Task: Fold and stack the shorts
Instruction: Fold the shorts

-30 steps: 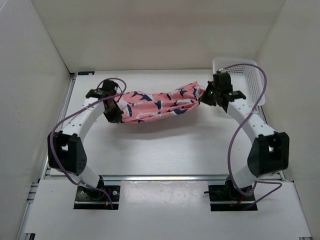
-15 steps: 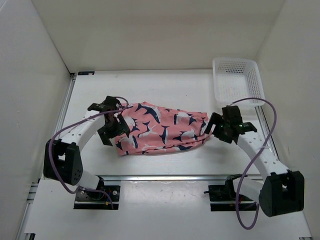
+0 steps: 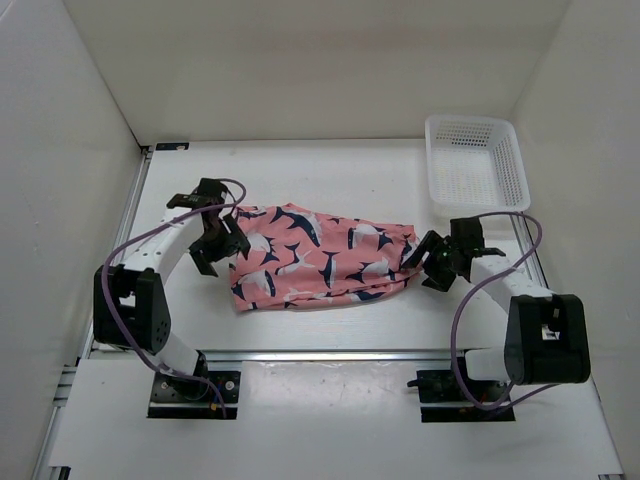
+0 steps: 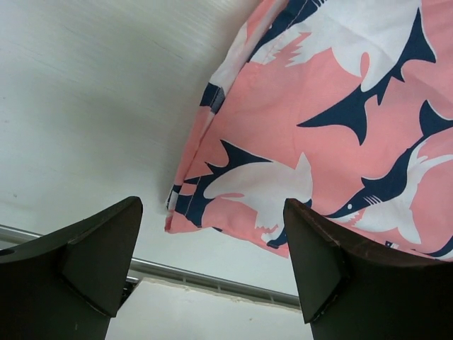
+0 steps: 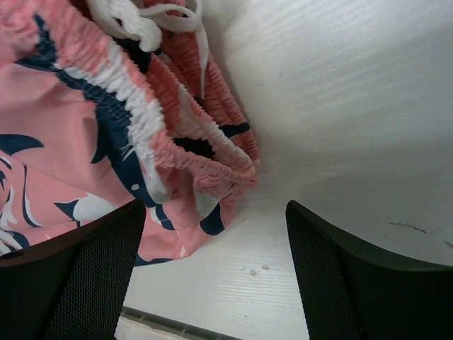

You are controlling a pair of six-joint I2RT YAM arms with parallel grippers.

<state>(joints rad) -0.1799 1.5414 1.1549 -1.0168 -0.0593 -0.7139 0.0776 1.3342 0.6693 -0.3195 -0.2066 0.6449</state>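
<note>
The salmon-pink shorts [image 3: 320, 257] with navy-and-white whale shapes lie flat on the table between my two arms. At their left edge my left gripper [image 3: 222, 240] stands open just above the table; in the left wrist view the leg hem of the shorts [image 4: 283, 142] lies ahead of the empty jaws. My right gripper [image 3: 425, 262] stands open at the right edge, with the gathered waistband and white drawstring of the shorts [image 5: 141, 120] just ahead of its spread fingers. Neither gripper holds any cloth.
A white mesh basket [image 3: 476, 160] stands at the back right corner, near the right wall. White walls close in the table on three sides. A metal rail [image 3: 320, 353] runs along the table's near edge, in front of the arm bases.
A second ago both grippers held the shorts stretched in the air at the back. They brought them down and nearer, laid them flat, then opened and drew slightly apart.
</note>
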